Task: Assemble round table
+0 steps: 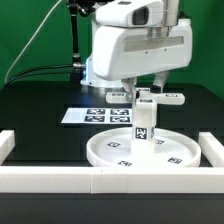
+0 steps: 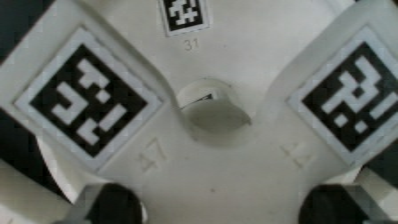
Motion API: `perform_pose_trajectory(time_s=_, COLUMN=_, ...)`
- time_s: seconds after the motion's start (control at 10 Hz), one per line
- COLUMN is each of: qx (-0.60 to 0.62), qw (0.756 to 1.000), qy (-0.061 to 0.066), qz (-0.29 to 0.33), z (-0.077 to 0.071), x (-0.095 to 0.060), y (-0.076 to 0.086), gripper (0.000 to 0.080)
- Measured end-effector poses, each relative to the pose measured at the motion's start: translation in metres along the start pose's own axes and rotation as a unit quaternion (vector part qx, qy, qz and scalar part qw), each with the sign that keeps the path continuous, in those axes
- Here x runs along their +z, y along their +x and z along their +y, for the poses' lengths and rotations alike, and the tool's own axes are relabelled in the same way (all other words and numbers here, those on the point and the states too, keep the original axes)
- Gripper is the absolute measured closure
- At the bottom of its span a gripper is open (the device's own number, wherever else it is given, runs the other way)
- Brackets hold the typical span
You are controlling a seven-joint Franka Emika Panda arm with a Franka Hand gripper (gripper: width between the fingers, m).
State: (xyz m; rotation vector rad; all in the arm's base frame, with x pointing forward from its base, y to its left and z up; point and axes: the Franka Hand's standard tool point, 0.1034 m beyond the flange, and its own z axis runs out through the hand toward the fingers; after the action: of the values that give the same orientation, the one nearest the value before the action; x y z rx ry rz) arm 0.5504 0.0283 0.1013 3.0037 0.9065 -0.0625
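Observation:
The round disc (image 1: pixel 115 152) lies flat near the table's front. The short cylinder leg (image 1: pixel 143 126) stands upright on its middle, a tag facing the camera. The flat cross-shaped base (image 1: pixel 170 98) sits on top of the leg. My gripper (image 1: pixel 147 92) comes down on it from above. In the wrist view the base (image 2: pixel 214 60) fills the picture, with tags on its arms and a round hole in the middle. One arm of the cross fills the gap between my dark fingertips (image 2: pixel 111 206), and my gripper (image 2: pixel 228 206) looks shut on it.
The marker board (image 1: pixel 88 115) lies on the black table behind the disc. The long white border rail (image 1: pixel 110 182) runs along the front, with raised ends at the exterior view's left (image 1: pixel 8 146) and right (image 1: pixel 212 150). A green curtain hangs behind.

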Motion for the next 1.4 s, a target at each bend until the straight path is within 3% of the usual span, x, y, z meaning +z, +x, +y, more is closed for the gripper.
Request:
perform_pose_trajectory(time_s=0.2, qx=0.104, qw=0.994, qy=-0.006, qz=0.016, z=-0.0012, x=-0.0008, y=-0.0001, gripper=0.0361)
perform_pose_trajectory(time_s=0.6, qx=0.247, qw=0.969, qy=0.001, qz=0.018, z=-0.0011, x=-0.001, y=0.0005, gripper=0.0361)
perform_pose_trajectory(time_s=0.8, qx=0.366, qw=0.93, qy=0.021, qz=0.025, z=0.0015, x=-0.0004, y=-0.0018, gripper=0.0361)
perform_pose_trajectory(time_s=1.0, qx=0.471, qw=0.881, qy=0.033, qz=0.028, z=0.0008, x=-0.0002, y=-0.0011, gripper=0.0361)
perform_pose_trajectory(time_s=1.1, qx=0.543, qw=0.838, qy=0.047, qz=0.027, z=-0.0002, x=0.0001, y=-0.0003, gripper=0.0361)
perform_pose_trajectory(time_s=1.2, qx=0.593, qw=0.803, qy=0.05, qz=0.03, z=-0.0017, x=0.0, y=0.0019, gripper=0.0361)
perform_pose_trajectory(time_s=1.4, qx=0.626, qw=0.777, qy=0.054, qz=0.029, z=-0.003, x=-0.0001, y=0.0031, gripper=0.0361)
